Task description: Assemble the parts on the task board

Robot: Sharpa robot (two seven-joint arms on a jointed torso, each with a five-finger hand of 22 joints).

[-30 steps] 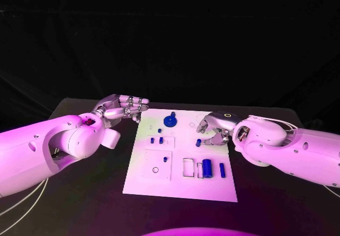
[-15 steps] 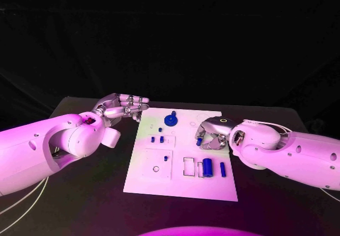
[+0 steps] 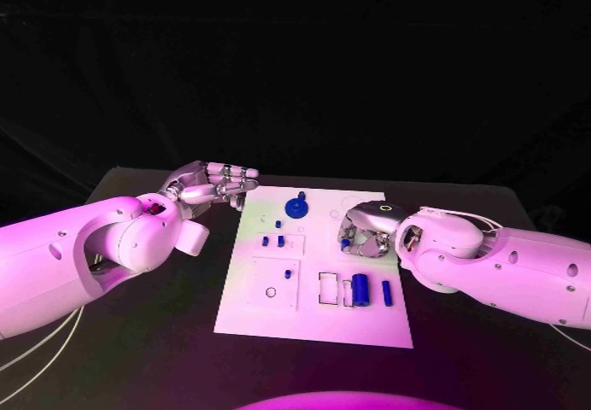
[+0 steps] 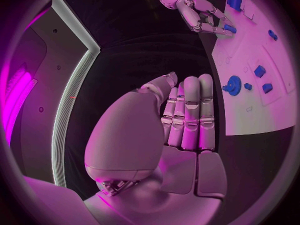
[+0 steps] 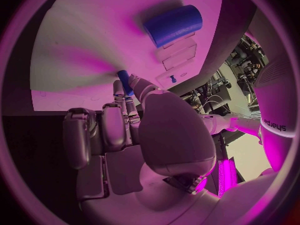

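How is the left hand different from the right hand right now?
The left hand holds nothing, while the right hand pinches a small blue peg at its fingertips. The left hand hangs over the black table beside the task board's far left corner; the right hand is over the board itself. The left hand's fingers lie straight and together; the right's are curled. Both are silver.

White arms (image 3: 86,256) (visible screws); silver hands (image 3: 216,184).
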